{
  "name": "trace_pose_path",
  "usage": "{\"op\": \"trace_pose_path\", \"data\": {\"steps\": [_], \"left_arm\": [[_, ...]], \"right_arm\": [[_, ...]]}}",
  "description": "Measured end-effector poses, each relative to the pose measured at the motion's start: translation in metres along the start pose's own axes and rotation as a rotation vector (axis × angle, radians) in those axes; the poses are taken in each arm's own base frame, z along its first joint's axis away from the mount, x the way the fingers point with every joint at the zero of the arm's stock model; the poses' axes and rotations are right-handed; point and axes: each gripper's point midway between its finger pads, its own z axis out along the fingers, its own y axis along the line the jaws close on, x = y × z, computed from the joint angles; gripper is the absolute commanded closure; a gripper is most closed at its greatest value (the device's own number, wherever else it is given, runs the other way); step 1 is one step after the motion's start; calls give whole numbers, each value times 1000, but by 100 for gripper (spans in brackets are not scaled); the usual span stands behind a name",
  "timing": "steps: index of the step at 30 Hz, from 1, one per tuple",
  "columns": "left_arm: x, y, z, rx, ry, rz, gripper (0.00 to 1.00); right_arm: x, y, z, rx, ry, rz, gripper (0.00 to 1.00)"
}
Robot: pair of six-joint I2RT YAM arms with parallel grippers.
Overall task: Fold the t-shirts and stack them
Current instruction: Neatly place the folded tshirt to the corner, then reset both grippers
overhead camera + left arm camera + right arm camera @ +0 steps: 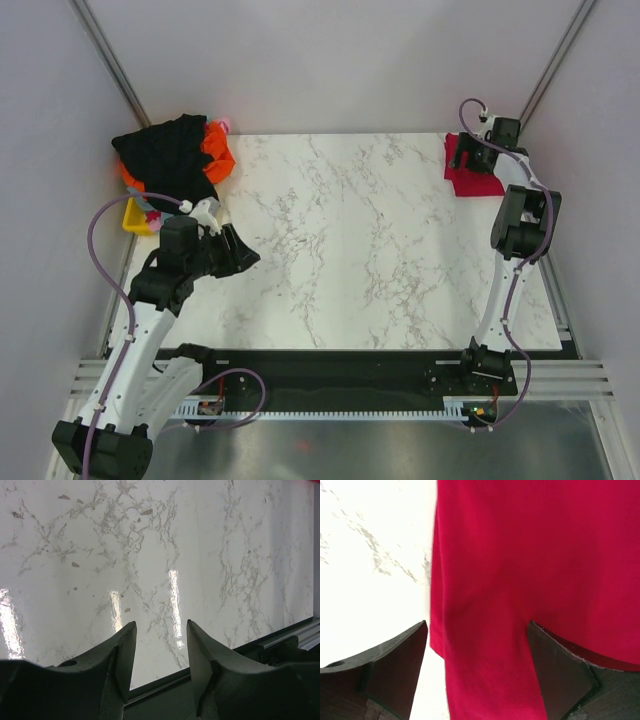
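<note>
A folded crimson red t-shirt (472,181) lies at the table's far right corner; it fills the right wrist view (535,555). My right gripper (474,156) (476,625) hovers just above its left edge, jaws wide open and empty. A heap of t-shirts sits at the far left: black (165,150) on top, orange (217,155) beside and under it, a bit of pink (224,125) behind. My left gripper (240,256) (160,625) is open and empty over bare marble, right of the heap and apart from it.
A small yellow bin (135,217) stands at the left edge, in front of the heap, by the left arm. The marble table (350,240) has a black rail along its near edge (330,365). Grey walls close in on three sides.
</note>
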Motion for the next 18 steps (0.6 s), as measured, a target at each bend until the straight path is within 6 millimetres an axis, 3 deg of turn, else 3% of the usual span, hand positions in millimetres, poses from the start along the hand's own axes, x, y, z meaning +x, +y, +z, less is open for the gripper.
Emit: {"op": "trace_pose_path", "data": {"steps": [3, 7, 10, 12, 15, 18], "left_arm": [[0, 0, 0, 0, 0, 0, 48], [0, 0, 0, 1, -2, 1, 47], [-1, -1, -2, 5, -11, 4, 45], [-3, -1, -4, 4, -23, 7, 44], [-5, -2, -7, 6, -39, 12, 38], [-7, -4, -10, 10, -55, 16, 27]], "right_arm": [[-17, 12, -10, -10, -21, -19, 5], [-56, 53, -39, -54, -103, -48, 2], [-93, 100, -83, -115, -207, -20, 2], [-106, 136, -124, -192, -280, 25, 2], [-100, 178, -179, -343, -350, 107, 2], [-64, 208, -218, -480, -353, 172, 2]]}}
